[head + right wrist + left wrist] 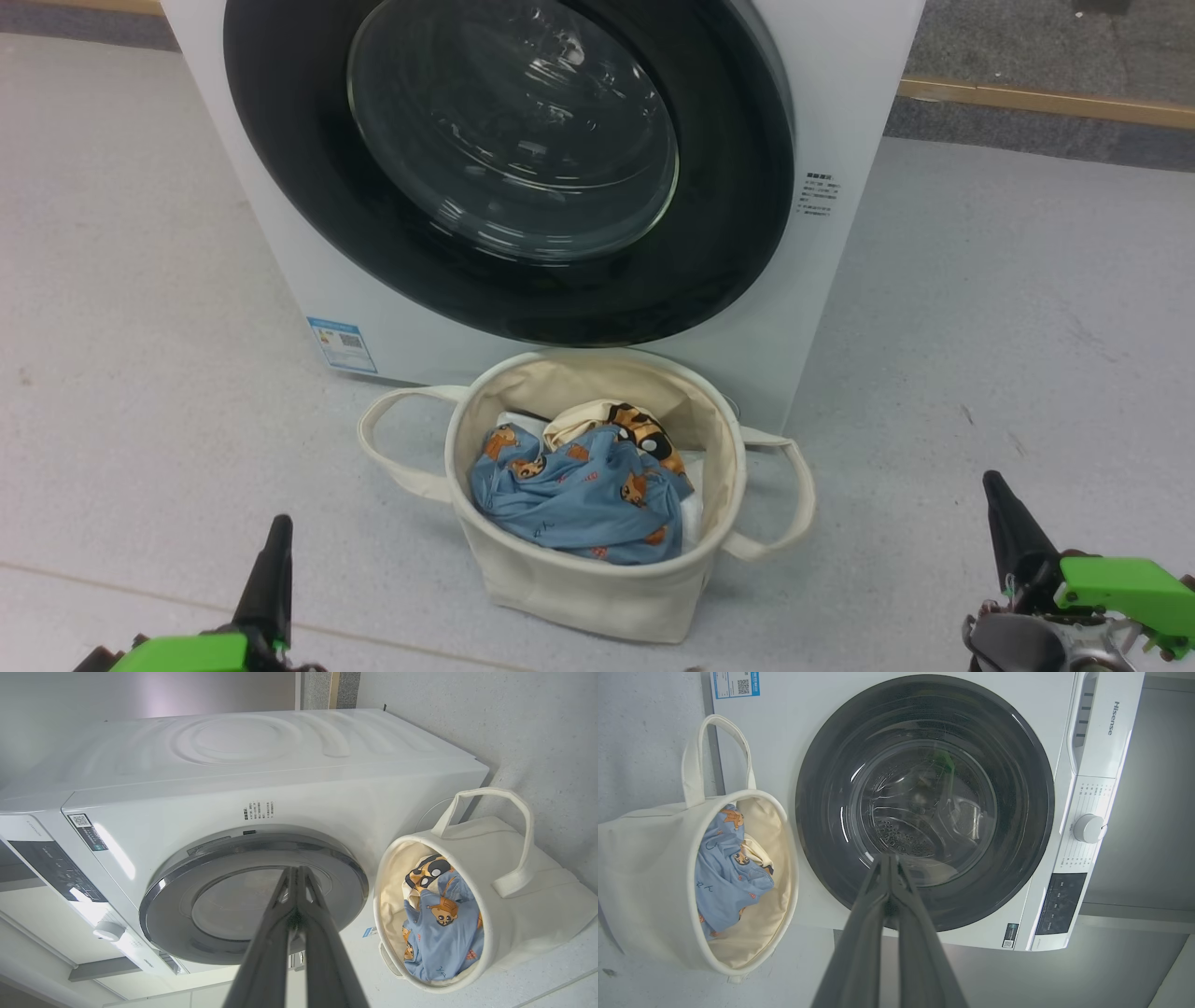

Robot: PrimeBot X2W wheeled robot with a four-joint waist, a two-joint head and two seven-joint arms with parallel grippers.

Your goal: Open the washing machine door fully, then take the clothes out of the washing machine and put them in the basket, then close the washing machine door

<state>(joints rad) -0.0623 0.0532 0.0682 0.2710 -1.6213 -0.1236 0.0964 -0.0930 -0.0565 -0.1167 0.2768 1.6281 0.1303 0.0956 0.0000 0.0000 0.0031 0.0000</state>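
We're looking down at the white boxy front-loading washing machine (845,103). Its big round door (512,140), a glossy black ring around a bulging glass bowl, sits shut flat against the front. Just in front of it, on the pale grey floor (140,373), the round cream canvas basket (579,588) stands upright with a loop handle out to either side. Inside, the light blue garment (579,499) with little orange animals lies crumpled on top, and the cream piece (639,431) with the orange-black cartoon face is tucked behind it. The left end effector (278,527) hangs low, well apart from the basket, fingers pressed together and gripping nothing. The right end effector (995,485) is the same: fingers pressed together, empty.
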